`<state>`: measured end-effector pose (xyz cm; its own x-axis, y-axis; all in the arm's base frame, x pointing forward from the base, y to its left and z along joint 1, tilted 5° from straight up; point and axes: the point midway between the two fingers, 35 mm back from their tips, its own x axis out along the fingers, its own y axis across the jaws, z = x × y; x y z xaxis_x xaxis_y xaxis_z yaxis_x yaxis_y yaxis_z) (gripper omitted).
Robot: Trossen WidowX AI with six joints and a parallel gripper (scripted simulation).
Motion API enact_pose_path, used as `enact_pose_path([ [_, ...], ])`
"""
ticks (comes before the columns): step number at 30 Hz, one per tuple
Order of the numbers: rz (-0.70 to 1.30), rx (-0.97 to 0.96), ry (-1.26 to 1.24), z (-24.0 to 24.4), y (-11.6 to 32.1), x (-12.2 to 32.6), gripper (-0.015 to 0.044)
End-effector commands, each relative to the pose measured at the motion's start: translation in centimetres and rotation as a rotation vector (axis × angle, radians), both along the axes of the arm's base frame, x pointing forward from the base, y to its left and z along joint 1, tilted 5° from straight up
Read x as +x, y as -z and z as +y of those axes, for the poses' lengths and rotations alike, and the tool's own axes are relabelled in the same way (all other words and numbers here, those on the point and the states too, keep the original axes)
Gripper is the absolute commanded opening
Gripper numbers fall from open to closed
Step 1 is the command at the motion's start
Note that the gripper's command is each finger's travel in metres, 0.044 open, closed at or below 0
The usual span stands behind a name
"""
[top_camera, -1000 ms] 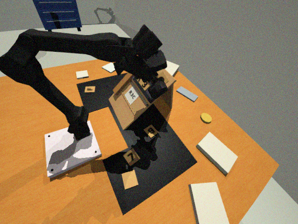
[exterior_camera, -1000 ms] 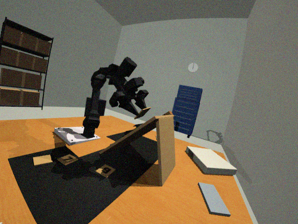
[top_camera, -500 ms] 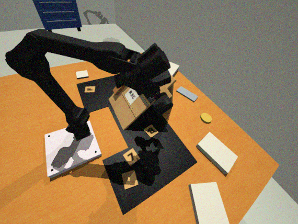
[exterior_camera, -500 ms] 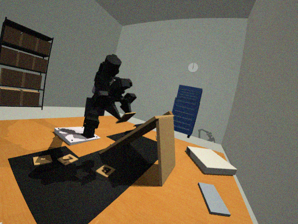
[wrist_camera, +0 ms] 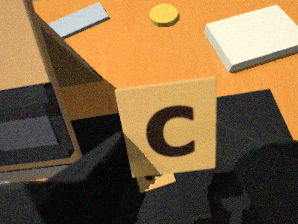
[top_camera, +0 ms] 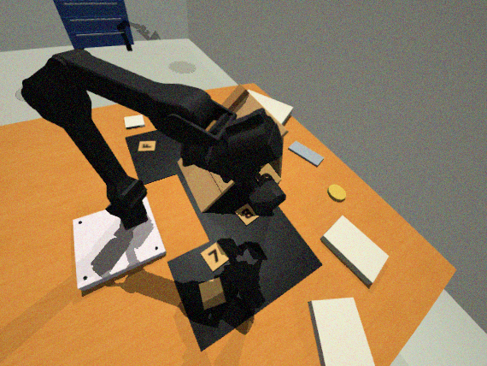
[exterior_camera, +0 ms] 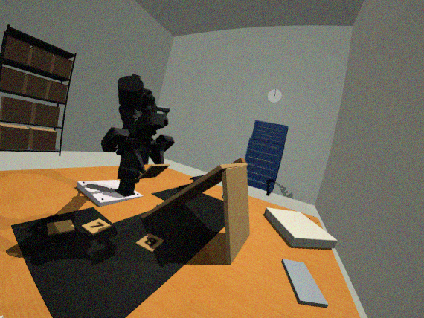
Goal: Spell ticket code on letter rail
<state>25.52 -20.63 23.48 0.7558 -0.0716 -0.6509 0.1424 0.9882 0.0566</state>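
One C tile [wrist_camera: 172, 127] [exterior_camera: 155, 170] in the end effector [wrist_camera: 122, 167], clear of the board's edge [wrist_camera: 62, 117].

C: big, dark, upright in wrist view, on the tile [wrist_camera: 167, 127] held in the end effector [wrist_camera: 170, 170]. 7: on a tile [top_camera: 214, 256] [exterior_camera: 96, 226] lying on the dark mat [top_camera: 295, 261] [exterior_camera: 93, 286]; reads in top & exterior views. B: on another tile [top_camera: 247, 214] [exterior_camera: 150, 242], same mat, near the board's [top_camera: 205, 184] [exterior_camera: 238, 212] low edge; letter is tilted in top view, upside down in exterior. F: small, turned sideways, on a tile [top_camera: 147, 145] at the mat's far part, top view only, a bit blurry.
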Motion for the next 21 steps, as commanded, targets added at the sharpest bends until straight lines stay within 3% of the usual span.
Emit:
enact_pose_path([
  [1, -0.001, -0.006, -0.015, -0.3, 0.7, 0.5, 0.0000],
  [7, -0.005, -0.006, -0.014, -0.5, 3.1, 3.4, 0.0000],
  [21, -0.005, -0.006, -0.014, -0.4, 3.0, 3.5, 0.0000],
])
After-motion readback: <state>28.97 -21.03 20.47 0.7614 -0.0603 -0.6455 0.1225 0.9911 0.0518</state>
